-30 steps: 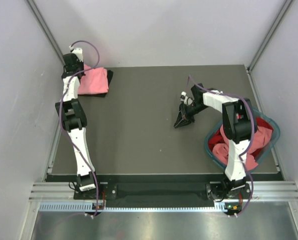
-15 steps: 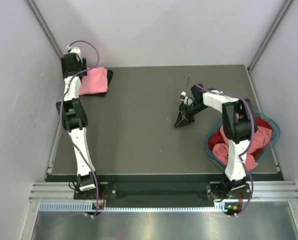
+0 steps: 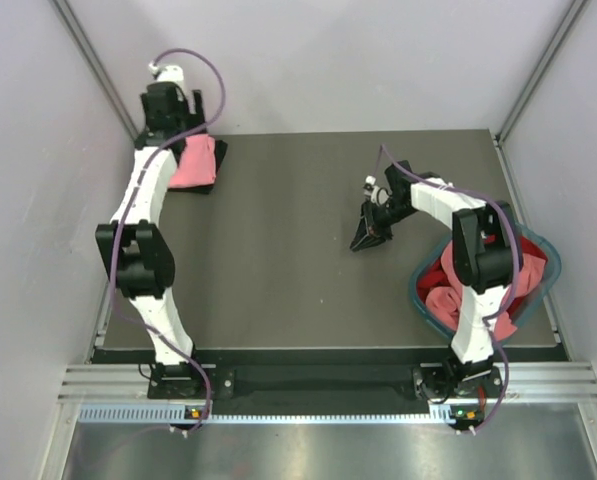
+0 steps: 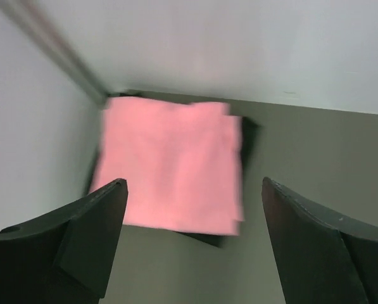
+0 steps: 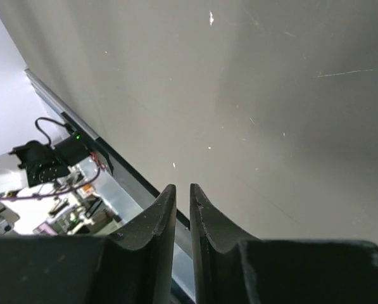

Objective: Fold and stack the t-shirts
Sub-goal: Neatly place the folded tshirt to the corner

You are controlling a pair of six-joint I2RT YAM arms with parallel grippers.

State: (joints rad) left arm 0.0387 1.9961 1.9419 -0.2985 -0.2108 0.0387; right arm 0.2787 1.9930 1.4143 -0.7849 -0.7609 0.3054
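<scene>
A folded salmon pink t-shirt (image 3: 193, 163) (image 4: 173, 168) lies on a folded black t-shirt (image 3: 219, 155) (image 4: 249, 136) in the table's back left corner. My left gripper (image 3: 176, 128) (image 4: 194, 183) hangs above the near edge of this stack, open wide and holding nothing. More t-shirts, red (image 3: 534, 250) and pink (image 3: 444, 300), are heaped in the teal basket (image 3: 416, 290) at the right. My right gripper (image 3: 364, 236) (image 5: 182, 187) points down over bare table right of centre. Its fingers are closed to a thin slit with nothing between them.
Walls (image 3: 38, 200) close in the table on the left, back and right. The basket sits against the right arm's lower links. A metal rail (image 3: 328, 385) runs along the near edge.
My left gripper has opened, let go of the pink t-shirt and lifted up and back from the stack. The right arm has barely shifted.
</scene>
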